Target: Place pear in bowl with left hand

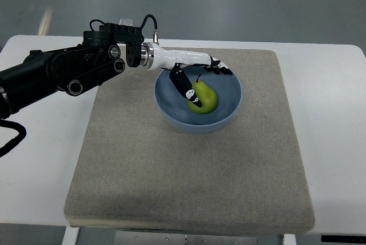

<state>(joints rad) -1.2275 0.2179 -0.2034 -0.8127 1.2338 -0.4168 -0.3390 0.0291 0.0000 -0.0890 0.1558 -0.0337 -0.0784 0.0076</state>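
Left hand: your left hand (191,76) reaches in from the picture's left and sits over the far-left rim of the bowl, white palm across the rim.
Fingers: the dark fingertips (220,68) lie spread along the back rim, and the thumb (182,83) angles down into the bowl toward the fruit. You can read this as a loosened, spread hand with nothing clamped between thumb and fingers.
Contact: the thumb tip looks to be touching or just beside the pear's near-left side; you cannot tell which from this steep view.
Pear: the green pear (204,98) lies inside the bowl on its floor, stem end toward the hand.
Bowl: the blue bowl (230,116) stands upright on the beige mat (189,182), toward the mat's far half.
Table: the mat lies on a white table (334,113).
Right hand: you see none of it.
Done: judging from how things lie, the placing itself looks complete, since the pear rests in the bowl.
Left: you likely only need to lift the hand clear of the rim without nudging the pear or tipping the bowl.
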